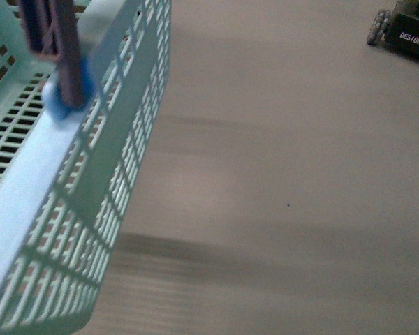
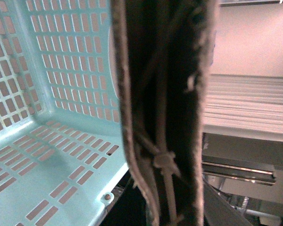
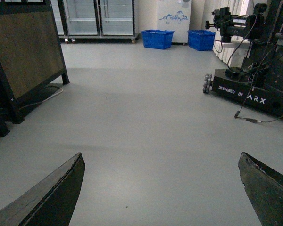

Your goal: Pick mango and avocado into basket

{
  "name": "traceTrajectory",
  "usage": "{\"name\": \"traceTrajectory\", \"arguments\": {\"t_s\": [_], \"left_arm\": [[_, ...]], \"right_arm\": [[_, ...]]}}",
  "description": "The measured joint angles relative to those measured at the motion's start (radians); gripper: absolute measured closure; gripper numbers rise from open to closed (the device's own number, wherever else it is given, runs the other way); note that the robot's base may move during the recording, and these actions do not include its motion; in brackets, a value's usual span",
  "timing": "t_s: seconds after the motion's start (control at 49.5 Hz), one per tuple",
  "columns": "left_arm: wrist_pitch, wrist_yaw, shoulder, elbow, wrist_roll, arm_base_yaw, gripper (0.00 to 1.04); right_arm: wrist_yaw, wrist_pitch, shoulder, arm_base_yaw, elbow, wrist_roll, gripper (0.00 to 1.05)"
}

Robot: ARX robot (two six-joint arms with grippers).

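Right gripper (image 3: 160, 160) fingers stand spread wide with nothing between them, above smooth grey floor (image 3: 146, 108); the left gripper's opening cannot be told, as its wrist view is filled by the brown bar (image 2: 160, 94) and white tie (image 2: 164, 160) of the basket (image 2: 61, 70). The basket sits well apart from the black wheeled robot base (image 3: 254, 92), with grey floor between. Blue crates (image 3: 158, 38) and glass-door cabinets (image 3: 99, 19) stand beyond that base at the far wall.
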Motion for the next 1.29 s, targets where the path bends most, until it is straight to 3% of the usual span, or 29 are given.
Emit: {"name": "traceTrajectory", "arguments": {"t_s": [1.294], "left_arm": [[-0.01,-0.008,-0.012,0.0,0.058,-0.007,0.96]], "right_arm": [[0.0,0.0,0.0,0.0,0.0,0.0,0.08]]}}
